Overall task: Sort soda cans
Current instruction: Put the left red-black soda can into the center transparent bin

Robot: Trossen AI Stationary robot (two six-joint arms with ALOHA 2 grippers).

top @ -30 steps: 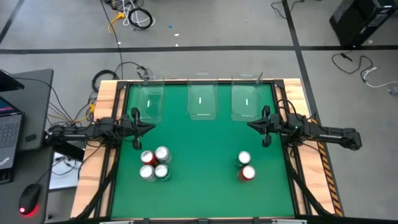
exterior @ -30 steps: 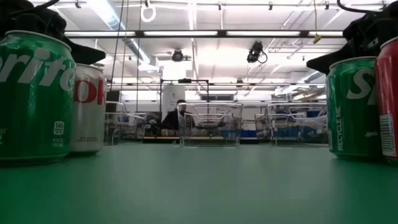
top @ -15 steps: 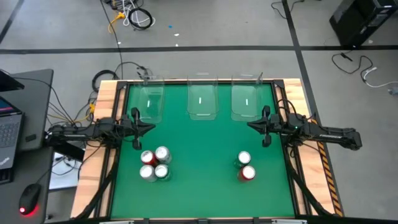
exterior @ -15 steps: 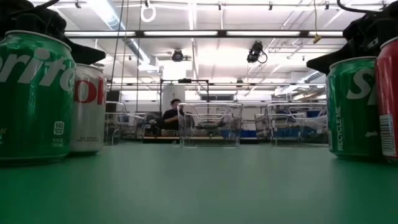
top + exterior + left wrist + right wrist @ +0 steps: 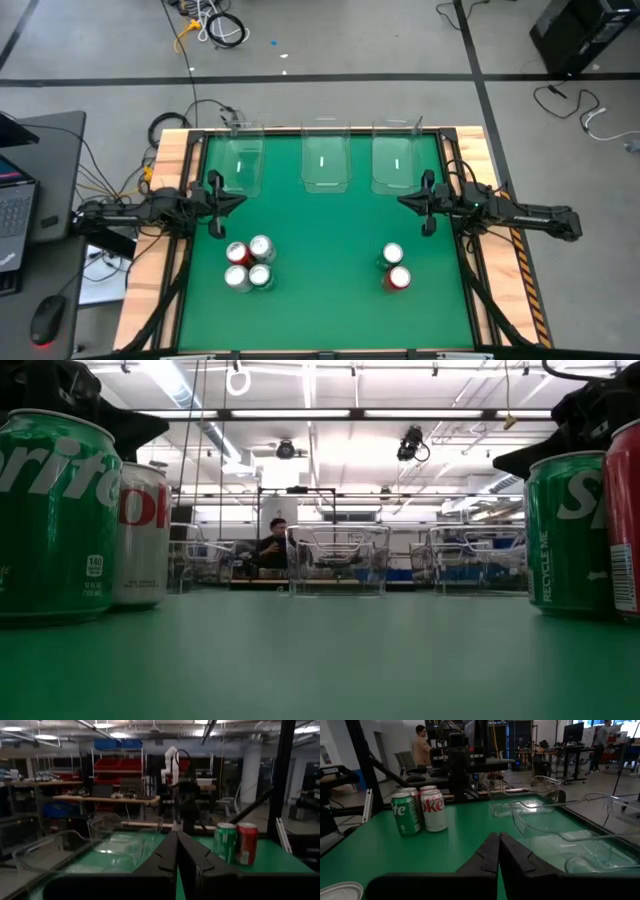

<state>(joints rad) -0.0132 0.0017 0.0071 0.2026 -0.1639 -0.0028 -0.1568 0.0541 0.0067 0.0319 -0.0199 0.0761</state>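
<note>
The left gripper point(image 5: 219, 205) and right gripper point(image 5: 426, 203), both closed and empty, hover at opposite table edges. Four soda cans point(image 5: 249, 264) cluster near-left, two cans point(image 5: 394, 267) near-right; open green mat point(image 5: 320, 250) between.

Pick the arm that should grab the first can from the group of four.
Left. The left pincer hangs shut just behind the four-can cluster, on its side of the table; the right pincer, also shut, sits across the table.
</note>
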